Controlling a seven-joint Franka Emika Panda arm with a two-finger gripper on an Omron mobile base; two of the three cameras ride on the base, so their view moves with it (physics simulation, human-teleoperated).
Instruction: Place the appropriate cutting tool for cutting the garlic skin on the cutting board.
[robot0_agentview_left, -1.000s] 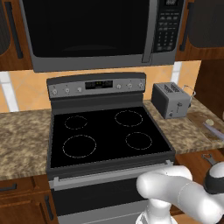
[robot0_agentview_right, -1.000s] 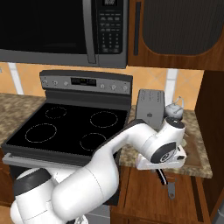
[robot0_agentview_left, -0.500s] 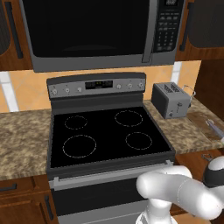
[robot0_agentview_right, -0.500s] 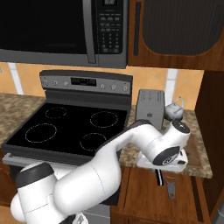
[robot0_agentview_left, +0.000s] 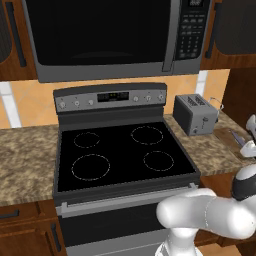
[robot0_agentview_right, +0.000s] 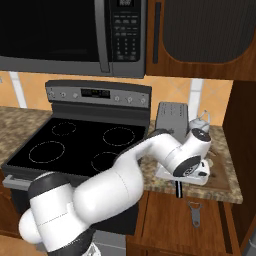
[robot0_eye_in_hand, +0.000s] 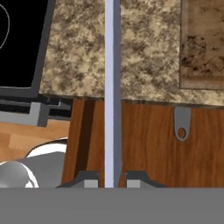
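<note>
In the hand view my gripper (robot0_eye_in_hand: 113, 177) is shut on the knife, whose shiny silver blade (robot0_eye_in_hand: 112, 78) runs straight up the picture between the fingertips. The dark-brown cutting board (robot0_eye_in_hand: 203, 43) lies on the speckled counter, to the upper right of the blade. From the right base view my hand hovers at the counter's front edge, left of the cutting board (robot0_agentview_right: 222, 176), and the knife's black handle (robot0_agentview_right: 179, 189) sticks out below it. The board's brown corner (robot0_agentview_left: 231, 136) sits beside the toaster in the left base view. I cannot make out the garlic.
A grey toaster (robot0_agentview_right: 170, 119) stands behind my hand, by the black stove top (robot0_agentview_left: 125, 152). A small grey utensil-shaped piece (robot0_agentview_right: 194, 210) sits against the wooden cabinet front (robot0_eye_in_hand: 153, 144) below the counter edge. A tall cabinet wall closes the right side.
My hand has risen slightly at the counter's front edge, carrying the knife with it. The stove, toaster and board have not moved.
</note>
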